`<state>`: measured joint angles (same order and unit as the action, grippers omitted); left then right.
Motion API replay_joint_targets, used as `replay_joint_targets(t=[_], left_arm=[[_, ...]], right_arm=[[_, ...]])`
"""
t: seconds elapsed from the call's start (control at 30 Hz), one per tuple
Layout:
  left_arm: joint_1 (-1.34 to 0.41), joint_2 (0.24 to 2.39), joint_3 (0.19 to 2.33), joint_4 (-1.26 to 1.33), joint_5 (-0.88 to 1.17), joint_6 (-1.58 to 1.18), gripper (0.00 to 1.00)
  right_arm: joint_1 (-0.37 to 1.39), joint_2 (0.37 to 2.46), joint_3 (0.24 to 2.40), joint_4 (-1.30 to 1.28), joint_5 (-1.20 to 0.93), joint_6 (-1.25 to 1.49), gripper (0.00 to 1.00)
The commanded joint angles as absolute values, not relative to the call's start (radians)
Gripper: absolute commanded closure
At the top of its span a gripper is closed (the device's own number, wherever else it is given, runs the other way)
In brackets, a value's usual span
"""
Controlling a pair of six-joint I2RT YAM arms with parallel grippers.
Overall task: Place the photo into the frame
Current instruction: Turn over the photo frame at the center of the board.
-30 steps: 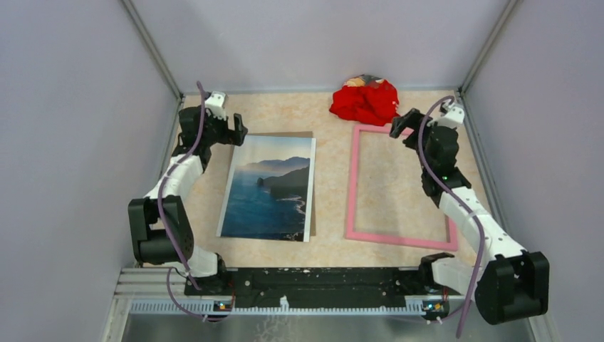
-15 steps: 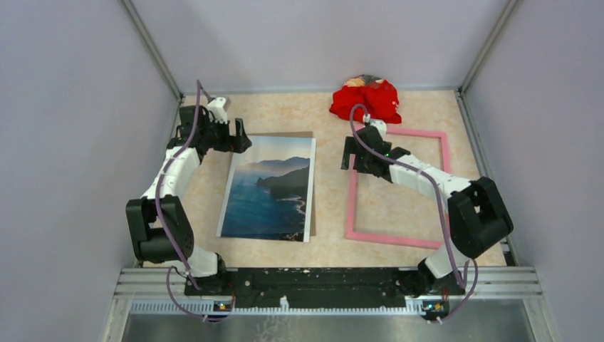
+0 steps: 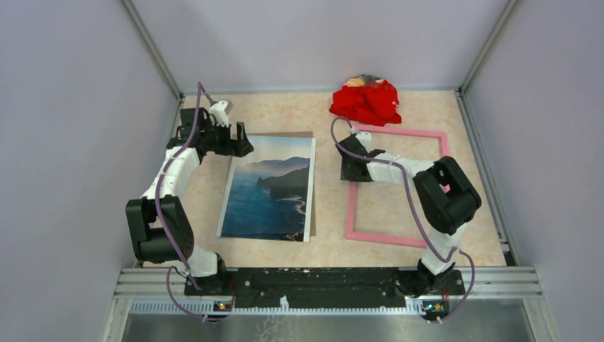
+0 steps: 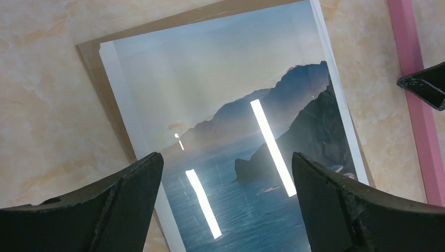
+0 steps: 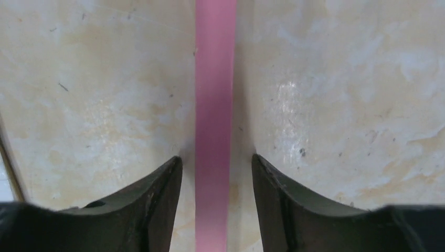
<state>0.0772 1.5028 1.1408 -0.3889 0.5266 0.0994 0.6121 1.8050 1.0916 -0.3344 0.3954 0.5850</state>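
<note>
Photo (image 3: 269, 189) lies flat on its brown backing board (image 4: 94, 50), left of the frame (image 3: 351, 203) and apart from it. Grabbing the frame looks like the step: the right gripper (image 5: 216, 173) has its jaws astride the frame's left rail, slim gaps either side, not yet pinching. Left gripper (image 4: 223, 163) hovers over the photo, jaws wide, empty. Next: a square, firm pinch. Count: one photo, one frame, one board, one red cloth heap (image 3: 365, 100) beyond the frame.

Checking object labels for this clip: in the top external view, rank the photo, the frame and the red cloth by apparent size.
1. the frame, by its outline, though only slightly ahead
2. the photo, close to it
3. the red cloth, clearly smallest
</note>
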Motion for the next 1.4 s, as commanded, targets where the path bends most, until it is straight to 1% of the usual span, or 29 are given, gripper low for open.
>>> replay_joint_targets(t=[0.0,0.07,0.17,0.2,0.3,0.4,0.53,0.7,0.8,0.93,1.07,1.17,1.27,1.37], left_arm=[[0.077,1.467,1.173,-0.406,0.574,0.102,0.01],[0.075,1.466,1.17,-0.413,0.595,0.101,0.01],[0.059,1.466,1.164,-0.423,0.599,0.103,0.01],[0.051,1.466,1.164,-0.428,0.595,0.106,0.01],[0.026,1.466,1.165,-0.432,0.577,0.116,0.01],[0.011,1.467,1.174,-0.439,0.574,0.115,0.01],[0.005,1.459,1.192,-0.451,0.576,0.101,0.01],[0.004,1.443,1.199,-0.454,0.601,0.089,0.01],[0.004,1.441,1.201,-0.453,0.609,0.082,0.01],[0.003,1.436,1.207,-0.457,0.61,0.076,0.01],[0.004,1.422,1.207,-0.459,0.614,0.077,0.01],[-0.029,1.413,1.204,-0.462,0.619,0.077,0.01],[-0.045,1.404,1.208,-0.463,0.617,0.066,0.01],[-0.069,1.389,1.212,-0.463,0.624,0.053,0.01]], right_arm=[[0.621,1.832,1.127,-0.323,0.393,0.598,0.6],[0.622,1.83,1.137,-0.325,0.367,0.603,0.77],[0.636,1.816,1.182,-0.372,0.355,0.623,0.98],[0.647,1.799,1.198,-0.393,0.359,0.631,1.0],[0.693,1.73,1.248,-0.453,0.396,0.675,1.0],[0.722,1.648,1.299,-0.487,0.38,0.711,1.0],[0.736,1.546,1.364,-0.517,0.294,0.744,1.0],[0.738,1.459,1.439,-0.511,0.138,0.806,1.0],[0.739,1.41,1.458,-0.476,0.055,0.872,1.0],[0.738,1.36,1.445,-0.36,-0.063,0.979,1.0],[0.738,1.345,1.46,-0.283,-0.161,1.048,1.0],[0.737,1.346,1.462,-0.219,-0.22,1.091,1.0],[0.722,1.346,1.441,-0.148,-0.288,1.141,1.0],[0.696,1.329,1.37,-0.035,-0.343,1.215,1.0]])
